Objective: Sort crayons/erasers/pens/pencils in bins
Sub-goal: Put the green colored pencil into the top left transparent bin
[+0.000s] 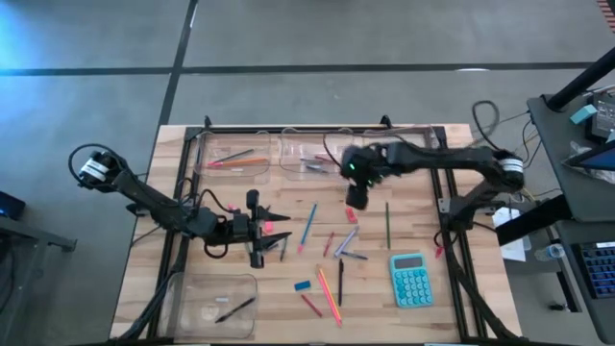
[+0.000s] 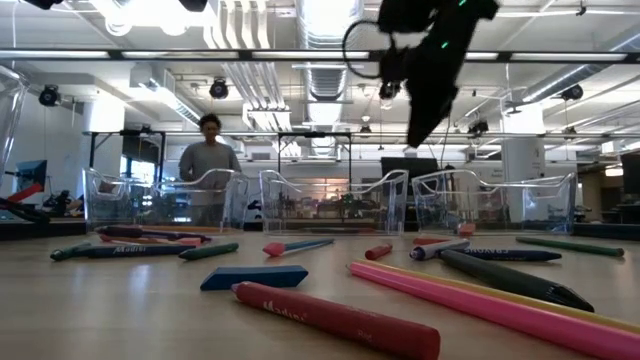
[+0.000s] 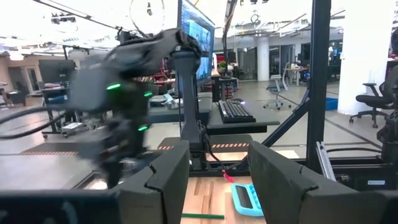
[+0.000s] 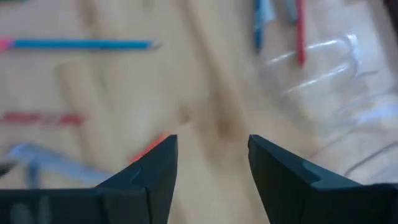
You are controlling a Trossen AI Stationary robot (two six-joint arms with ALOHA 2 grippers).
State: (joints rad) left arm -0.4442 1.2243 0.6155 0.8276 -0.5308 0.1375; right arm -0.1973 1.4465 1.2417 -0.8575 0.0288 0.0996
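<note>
My right gripper (image 1: 356, 200) hangs open above the table's middle, just in front of the far bins, with nothing between its fingers (image 4: 155, 168). It shows high above the table in the low view (image 2: 418, 128). Below it lie a small pink-red eraser (image 1: 351, 214), a blue pencil (image 4: 81, 44), a red crayon (image 4: 40, 117) and a grey crayon (image 4: 43, 158), all flat on the wood. My left gripper (image 1: 274, 234) waits open and level at the table's left (image 3: 217, 177), holding nothing. Clear bins (image 1: 231, 156) line the far edge.
A bin (image 1: 213, 304) at the near left holds a dark pen. A teal calculator (image 1: 410, 280) lies at the near right. A green pencil (image 1: 387, 223), a black pen (image 1: 339, 281), a blue eraser (image 1: 303, 284) and pink pencils (image 1: 330, 293) are scattered mid-table. A person (image 2: 207, 165) stands beyond the table.
</note>
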